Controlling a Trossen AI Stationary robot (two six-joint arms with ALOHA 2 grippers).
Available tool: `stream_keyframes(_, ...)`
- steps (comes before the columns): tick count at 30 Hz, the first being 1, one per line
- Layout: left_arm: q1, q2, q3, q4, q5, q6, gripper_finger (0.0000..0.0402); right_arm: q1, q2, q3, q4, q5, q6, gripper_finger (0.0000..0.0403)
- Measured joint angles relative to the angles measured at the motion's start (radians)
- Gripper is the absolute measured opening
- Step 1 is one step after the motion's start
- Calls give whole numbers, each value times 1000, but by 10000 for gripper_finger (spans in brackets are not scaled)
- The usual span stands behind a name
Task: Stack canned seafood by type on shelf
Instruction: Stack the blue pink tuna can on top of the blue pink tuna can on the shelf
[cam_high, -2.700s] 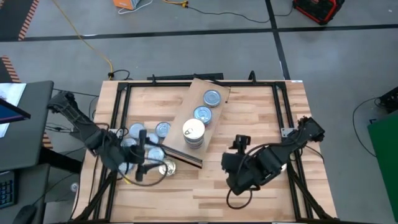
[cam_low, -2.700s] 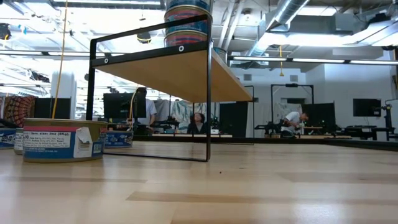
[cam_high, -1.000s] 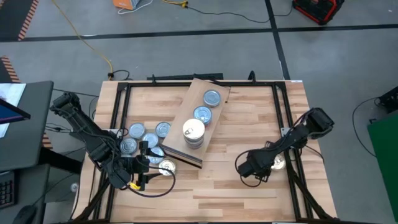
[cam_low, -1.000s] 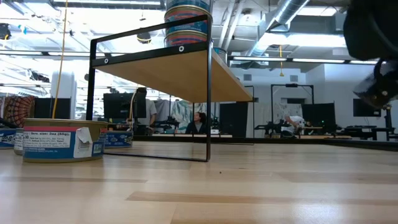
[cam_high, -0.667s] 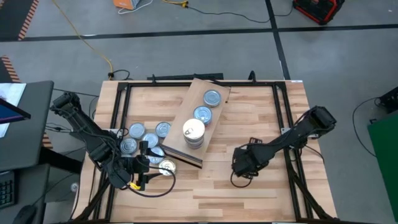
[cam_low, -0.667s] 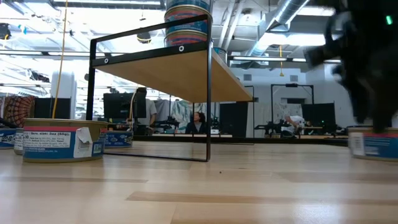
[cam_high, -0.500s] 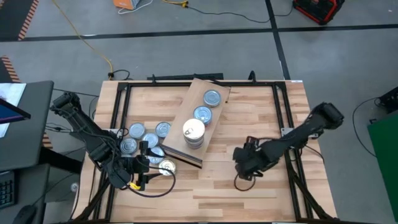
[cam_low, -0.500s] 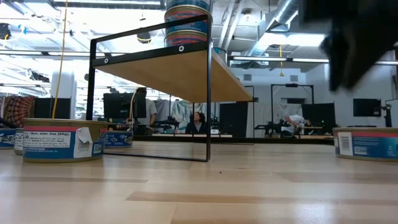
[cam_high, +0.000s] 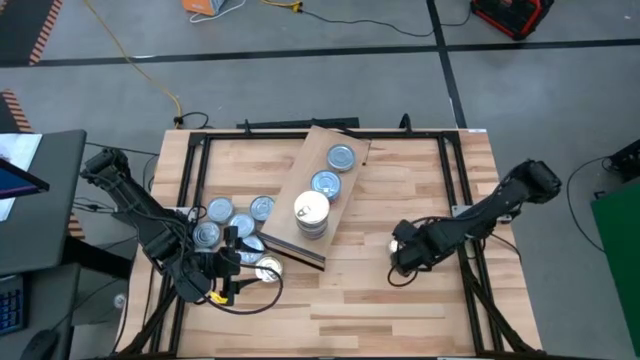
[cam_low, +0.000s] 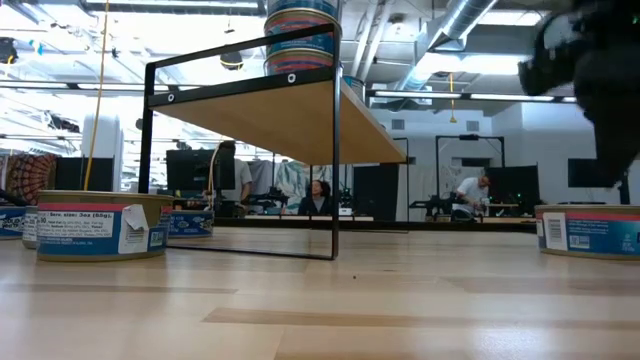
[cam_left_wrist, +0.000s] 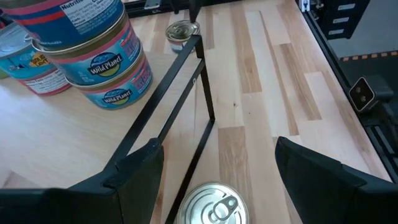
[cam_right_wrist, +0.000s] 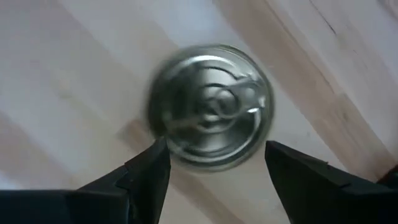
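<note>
From my station I saw the right gripper (cam_high: 400, 243) spread apart over a flat round tin (cam_right_wrist: 211, 106) with a silver pull-tab lid, standing alone on the tabletop (cam_high: 400, 180). The left gripper (cam_high: 243, 268) hung released over another pull-tab tin (cam_left_wrist: 210, 204) beside the shelf (cam_high: 300, 195), where blue-topped tins (cam_high: 341, 157) stood.

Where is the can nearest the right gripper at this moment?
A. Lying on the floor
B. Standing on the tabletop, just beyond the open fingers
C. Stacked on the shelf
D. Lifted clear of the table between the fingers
B: the can stands on the tabletop in front of the open right gripper, not gripped.
</note>
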Motion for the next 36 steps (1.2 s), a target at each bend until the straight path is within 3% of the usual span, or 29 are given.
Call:
stream_keyframes(16,0,0,0,-9,3,-11,295,62,6,-123,120,-29,113,291)
stream_keyframes(24,10,0,0,-24,-8,-2,295,162,11,-142,290,229,161,291)
stream_keyframes(28,44,0,0,-12,-22,14,295,130,13,-143,419,415,44,291)
stream_keyframes(30,58,0,0,-8,-22,14,295,108,13,-141,489,456,-54,291)
stream_keyframes(32,67,0,0,-3,-10,9,295,90,7,-118,513,430,-159,291)
stream_keyframes(36,68,0,0,-2,22,-6,295,76,-4,-58,455,247,-222,291)
